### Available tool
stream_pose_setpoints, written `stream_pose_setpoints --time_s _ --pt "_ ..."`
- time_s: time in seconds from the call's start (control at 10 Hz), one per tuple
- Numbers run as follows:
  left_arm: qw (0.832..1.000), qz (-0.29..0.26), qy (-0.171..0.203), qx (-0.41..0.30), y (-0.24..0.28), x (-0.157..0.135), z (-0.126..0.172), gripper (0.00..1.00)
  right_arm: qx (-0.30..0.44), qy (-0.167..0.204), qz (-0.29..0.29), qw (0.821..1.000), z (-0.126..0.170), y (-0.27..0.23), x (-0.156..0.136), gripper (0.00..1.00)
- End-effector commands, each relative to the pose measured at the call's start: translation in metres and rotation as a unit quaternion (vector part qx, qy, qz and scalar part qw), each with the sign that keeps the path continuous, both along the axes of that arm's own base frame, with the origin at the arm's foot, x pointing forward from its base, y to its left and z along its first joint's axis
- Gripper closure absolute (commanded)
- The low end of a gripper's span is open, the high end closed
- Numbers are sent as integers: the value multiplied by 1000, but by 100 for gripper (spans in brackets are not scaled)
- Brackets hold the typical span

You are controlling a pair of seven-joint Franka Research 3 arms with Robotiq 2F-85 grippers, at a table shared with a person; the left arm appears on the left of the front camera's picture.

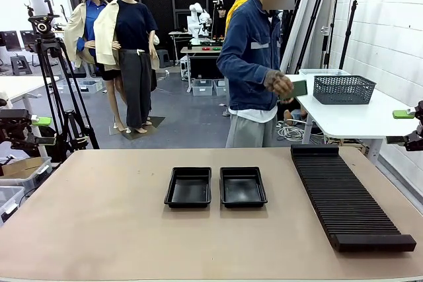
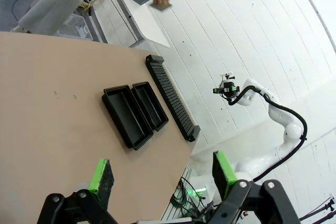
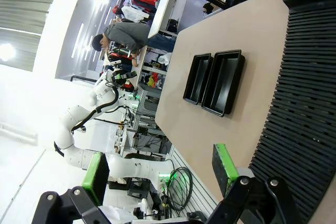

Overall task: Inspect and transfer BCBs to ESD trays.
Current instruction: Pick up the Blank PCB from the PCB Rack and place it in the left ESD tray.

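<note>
**Fig. Opening state of the transfer.** Both arms were held out at the sides of the table (image 1: 99,216), apparently to leave its middle free for the person. The left gripper (image 2: 163,177) hung above the tabletop with its jaws spread wide and nothing between them. The right gripper (image 3: 157,174) was likewise spread and empty.

Two trays (image 1: 190,188) lay side by side at the table's centre, nearly touching, a spot judged to be within reach of either arm. Both were empty. They were shallow and rectangular, of glossy black plastic, with raised rims and rounded corners.

A long rack (image 1: 344,196) of matt black ribs lay on the robot's right, apart from the trays (its slots looked unfilled, as far as the front view told). The tabletop was a smooth, dull tan board.

The one BCB (image 1: 300,88) in view, a thin flat green rectangle, was off the table altogether. The person, turned towards a white side table (image 1: 357,120), held it in one hand (image 1: 280,84) just beside a dark mesh basket (image 1: 344,88). The basket was probably the supply, and the raised board suggested inspection. With no board in a tray, the task was judged barely begun.
</note>
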State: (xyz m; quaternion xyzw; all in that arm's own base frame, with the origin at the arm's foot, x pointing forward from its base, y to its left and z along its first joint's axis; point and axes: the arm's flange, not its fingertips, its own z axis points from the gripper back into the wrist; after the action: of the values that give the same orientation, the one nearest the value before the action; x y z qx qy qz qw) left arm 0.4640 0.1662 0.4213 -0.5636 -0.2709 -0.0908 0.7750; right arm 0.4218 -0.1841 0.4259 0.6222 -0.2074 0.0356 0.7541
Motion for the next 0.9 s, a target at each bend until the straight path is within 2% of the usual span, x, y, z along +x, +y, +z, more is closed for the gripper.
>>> stream_pose_setpoints --time_s 0.0,0.8 --pt "1000 4 5 -1 1 0 2 0 -1 4 -2 1000 -1 0 1 0" --pt "1000 4 5 -1 1 0 2 0 -1 4 -2 1000 -1 0 1 0"
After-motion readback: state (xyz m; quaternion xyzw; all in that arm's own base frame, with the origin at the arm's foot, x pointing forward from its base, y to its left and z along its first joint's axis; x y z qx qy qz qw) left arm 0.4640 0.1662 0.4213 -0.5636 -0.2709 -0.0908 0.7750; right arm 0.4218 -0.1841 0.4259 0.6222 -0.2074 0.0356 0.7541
